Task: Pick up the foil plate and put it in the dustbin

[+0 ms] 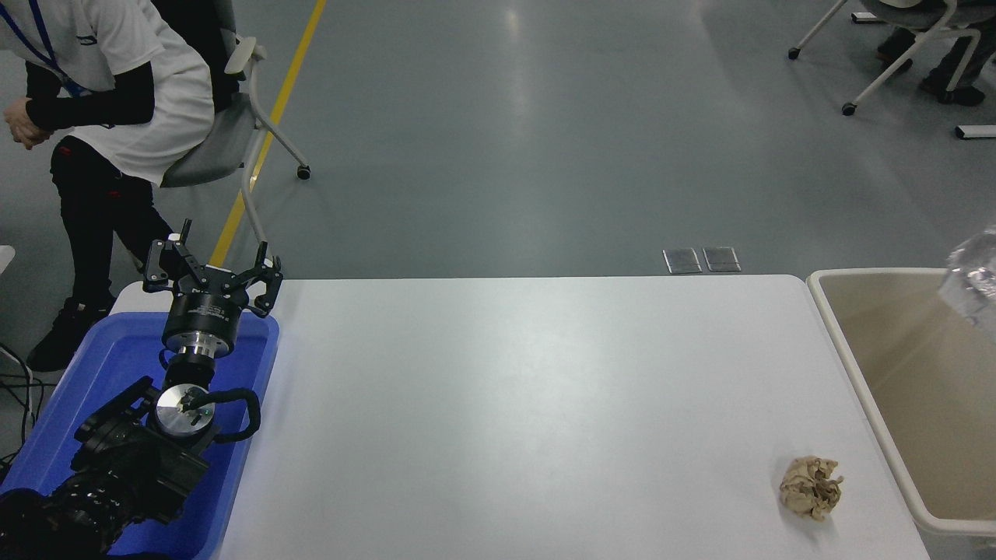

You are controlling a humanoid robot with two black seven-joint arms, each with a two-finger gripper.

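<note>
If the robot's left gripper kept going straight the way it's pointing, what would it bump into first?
The left gripper points away over the blue tub's far rim. Nothing on the table blocks it; beyond lie the chair's legs and floor, though depth is unclear.

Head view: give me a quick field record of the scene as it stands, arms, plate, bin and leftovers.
left gripper: open, parked over the blue tub at the lower left
right gripper: not in view
foil plate: only a blurred silver corner shows at the right edge, above the dustbin
dustbin: beside the table's right end; the visible part of its inside is bare
paper ball: crumpled, tan, on the table near the dustbin
person: at the far left, hands away from the table
</note>
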